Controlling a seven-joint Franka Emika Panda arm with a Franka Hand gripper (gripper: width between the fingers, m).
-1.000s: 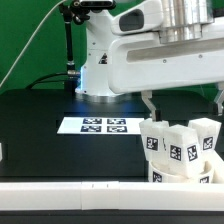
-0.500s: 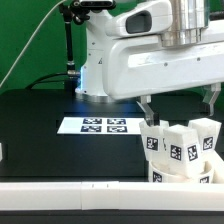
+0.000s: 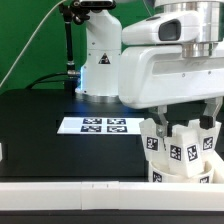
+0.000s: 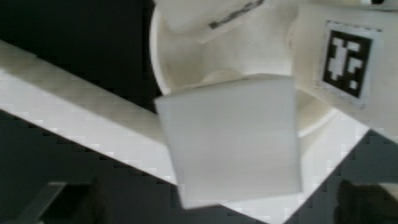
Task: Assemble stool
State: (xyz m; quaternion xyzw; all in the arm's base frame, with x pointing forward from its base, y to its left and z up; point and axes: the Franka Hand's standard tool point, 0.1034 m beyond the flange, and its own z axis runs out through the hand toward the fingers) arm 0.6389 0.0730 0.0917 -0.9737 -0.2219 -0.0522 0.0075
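The stool's white seat (image 3: 185,172) lies at the exterior view's right, by the front wall strip. Several small blocky legs with black-and-white tags (image 3: 183,148) stand on it. My gripper (image 3: 187,113) hangs just above them, open and empty. One finger (image 3: 160,112) and the other (image 3: 214,110) straddle the tops of the legs. In the wrist view a plain white leg face (image 4: 240,135) fills the middle, with the ring-rimmed seat (image 4: 214,50) behind it and a tag (image 4: 349,60) on another leg. My dark fingertips (image 4: 63,198) show blurred at the frame's corners.
The marker board (image 3: 98,125) lies flat on the black table, at the exterior view's left of the stool. The long white wall strip (image 3: 70,190) runs along the front edge and also shows in the wrist view (image 4: 71,105). The arm's base (image 3: 95,65) stands at the back.
The arm has come lower, so the open fingers now hang around the tops of the stool legs. The stool parts have not moved.
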